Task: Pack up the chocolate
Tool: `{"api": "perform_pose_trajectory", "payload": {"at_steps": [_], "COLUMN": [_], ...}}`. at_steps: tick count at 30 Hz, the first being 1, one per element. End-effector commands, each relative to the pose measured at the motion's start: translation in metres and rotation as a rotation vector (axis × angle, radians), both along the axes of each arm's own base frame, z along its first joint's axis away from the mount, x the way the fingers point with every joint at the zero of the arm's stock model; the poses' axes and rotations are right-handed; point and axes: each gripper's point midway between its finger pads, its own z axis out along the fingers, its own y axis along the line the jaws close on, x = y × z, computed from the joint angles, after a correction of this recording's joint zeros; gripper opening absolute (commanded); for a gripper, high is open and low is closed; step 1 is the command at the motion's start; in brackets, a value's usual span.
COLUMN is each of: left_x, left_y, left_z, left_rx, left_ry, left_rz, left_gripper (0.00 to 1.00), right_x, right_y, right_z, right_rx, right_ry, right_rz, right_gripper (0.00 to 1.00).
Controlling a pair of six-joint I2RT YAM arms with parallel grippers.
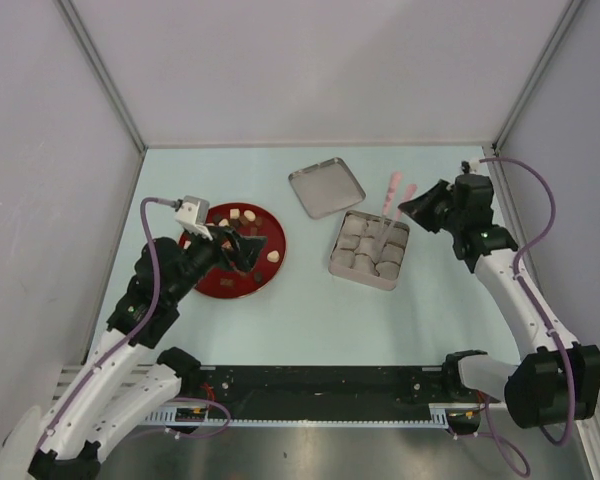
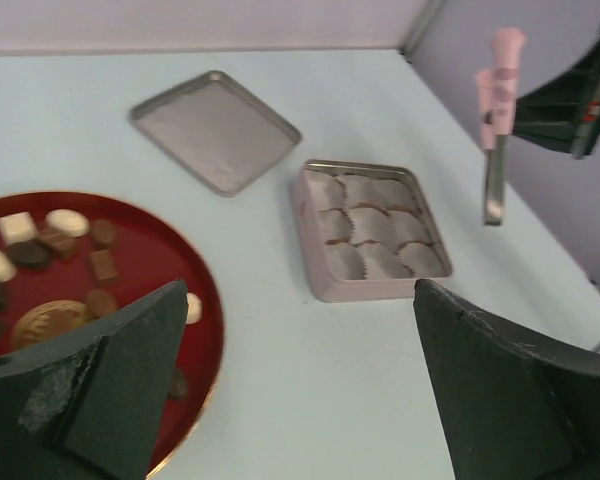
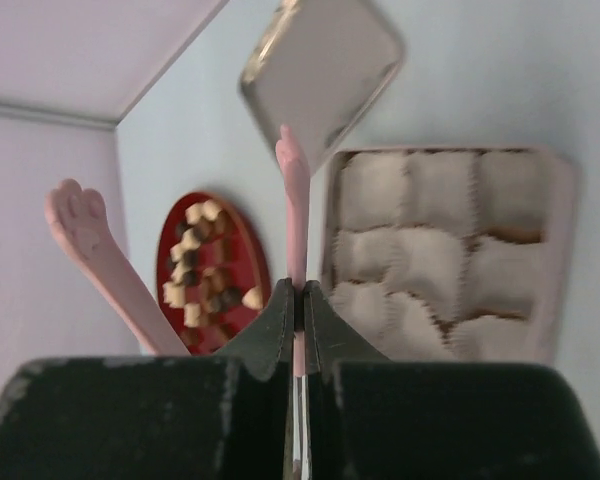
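Note:
The chocolate [image 1: 242, 216], small dark brown and cream-white pieces, lies on a red plate [image 1: 220, 286] at the left. It also shows in the left wrist view [image 2: 60, 240] and the right wrist view [image 3: 205, 275]. My left gripper [image 1: 248, 248] hovers over the plate's right part, open and empty [image 2: 300, 400]. The square metal tin [image 1: 362, 280] with crinkled white paper cups stands right of the plate. My right gripper [image 1: 420, 210] is at the tin's far right, shut [image 3: 298, 300] on pink tongs [image 1: 388, 200], which reach over the tin. The tongs hold nothing.
The tin's lid [image 1: 326, 187] lies flat behind the tin, inner side up. Grey walls close in the table at the left, back and right. The plate [image 2: 150, 250], tin [image 2: 365, 290] and lid [image 2: 215, 130] show in the left wrist view.

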Motion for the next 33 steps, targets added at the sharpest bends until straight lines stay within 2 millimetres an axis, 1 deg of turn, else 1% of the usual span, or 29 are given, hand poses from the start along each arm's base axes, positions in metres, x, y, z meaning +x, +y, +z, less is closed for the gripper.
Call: {"api": "perform_pose_trajectory", "payload": {"at_steps": [1, 2, 3, 4, 5, 7, 8, 9, 10, 11, 12, 13, 14, 18, 20, 24, 27, 30, 33], "left_x": [-0.012, -0.012, -0.012, -0.012, -0.011, -0.011, -0.011, -0.013, -0.013, -0.013, -0.013, -0.015, -0.015, -0.01, -0.008, -0.004, -0.001, -0.003, -0.007], "left_y": [-0.044, -0.052, -0.056, -0.06, -0.067, -0.074, -0.077, -0.083, -0.086, -0.09, -0.094, -0.098, -0.1, -0.106, -0.109, -0.114, -0.117, -0.124, -0.13], "left_z": [0.045, 0.043, 0.045, 0.044, 0.049, 0.047, 0.047, 0.048, 0.047, 0.047, 0.049, 0.049, 0.049, 0.046, 0.042, 0.031, 0.019, 0.014, 0.012], "left_rx": [-0.206, -0.217, -0.251, -0.265, -0.287, -0.325, -0.34, -0.368, -0.383, -0.4, -0.43, -0.439, -0.447, -0.46, -0.461, -0.46, -0.464, -0.485, -0.514], "left_ry": [-0.028, -0.004, 0.01, 0.022, 0.015, 0.049, 0.055, 0.074, 0.082, 0.095, 0.106, 0.117, 0.126, 0.154, 0.17, 0.211, 0.255, 0.293, 0.32], "left_rz": [-0.212, -0.249, -0.262, -0.277, -0.308, -0.333, -0.347, -0.384, -0.398, -0.413, -0.432, -0.455, -0.462, -0.457, -0.46, -0.449, -0.439, -0.461, -0.492], "left_gripper": [1.0, 1.0, 1.0, 1.0, 1.0, 1.0, 1.0, 1.0, 1.0, 1.0, 1.0, 1.0, 1.0, 1.0, 1.0, 1.0, 1.0, 1.0, 1.0], "right_x": [-0.007, -0.007, -0.01, -0.018, -0.018, -0.022, -0.028, -0.03, -0.031, -0.036, -0.037, -0.038, -0.039, -0.048, -0.048, -0.051, -0.053, -0.054, -0.055], "right_y": [0.058, 0.068, 0.078, 0.096, 0.105, 0.123, 0.138, 0.145, 0.152, 0.164, 0.17, 0.178, 0.184, 0.209, 0.216, 0.224, 0.226, 0.226, 0.227], "right_z": [0.047, 0.057, 0.056, 0.057, 0.07, 0.071, 0.079, 0.081, 0.077, 0.084, 0.085, 0.081, 0.086, 0.091, 0.09, 0.092, 0.096, 0.096, 0.097], "right_rx": [0.167, 0.192, 0.207, 0.231, 0.254, 0.279, 0.305, 0.317, 0.329, 0.361, 0.375, 0.39, 0.417, 0.487, 0.509, 0.532, 0.539, 0.528, 0.526], "right_ry": [-0.157, -0.204, -0.208, -0.207, -0.263, -0.274, -0.302, -0.312, -0.308, -0.325, -0.328, -0.316, -0.334, -0.345, -0.345, -0.356, -0.378, -0.387, -0.395], "right_rz": [0.091, 0.113, 0.134, 0.172, 0.193, 0.227, 0.264, 0.281, 0.295, 0.325, 0.342, 0.364, 0.38, 0.464, 0.484, 0.522, 0.543, 0.554, 0.565], "right_gripper": [0.0, 0.0, 0.0, 0.0, 0.0, 0.0, 0.0, 0.0, 0.0, 0.0, 0.0, 0.0, 0.0, 0.0, 0.0, 0.0, 0.0, 0.0, 0.0]}}
